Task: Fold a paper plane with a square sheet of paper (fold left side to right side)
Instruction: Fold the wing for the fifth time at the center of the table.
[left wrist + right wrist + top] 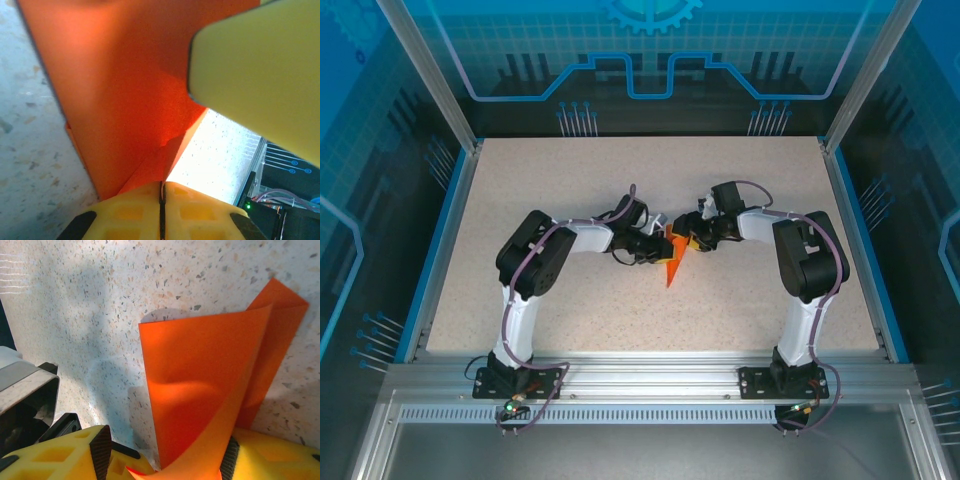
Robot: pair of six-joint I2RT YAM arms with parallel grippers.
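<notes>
The bright orange sheet of paper (672,268) is at the table's middle, folded over, its narrow tip pointing toward the near edge. My left gripper (655,247) meets it from the left. In the left wrist view that gripper (161,192) is shut, pinching an edge of the paper (125,100) between its yellow fingers. My right gripper (686,238) comes in from the right. It stands open (165,460), and the curled paper (200,380) rises between its ribbed pads (100,450), touching the right one. A right finger (260,65) looms over the sheet.
The speckled beige table (570,190) has a blue rim (440,240) on its sides and an aluminium rail (650,375) along the near edge. Part of the left arm's dark body (25,395) shows close to the right gripper. Dark, blue-patterned panels enclose the cell.
</notes>
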